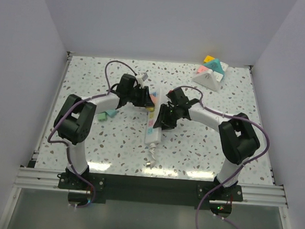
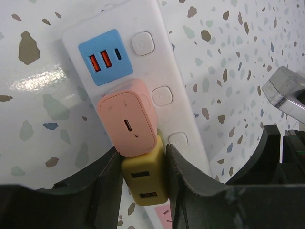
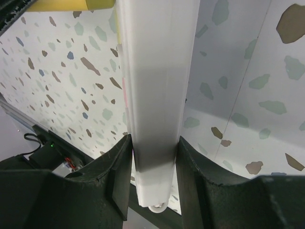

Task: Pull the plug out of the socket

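Observation:
A white power strip lies in the middle of the table. In the left wrist view the power strip carries a blue USB block, a pink plug and a yellow plug seated in its sockets. My left gripper is shut on the yellow plug, one finger on each side; it sits over the strip's far half. My right gripper is partly open across the power strip's body nearer its front end.
A multicoloured pyramid toy stands at the back right. Small teal blocks lie left of the strip. The strip's cord stub points toward the near edge. White walls enclose the table on three sides.

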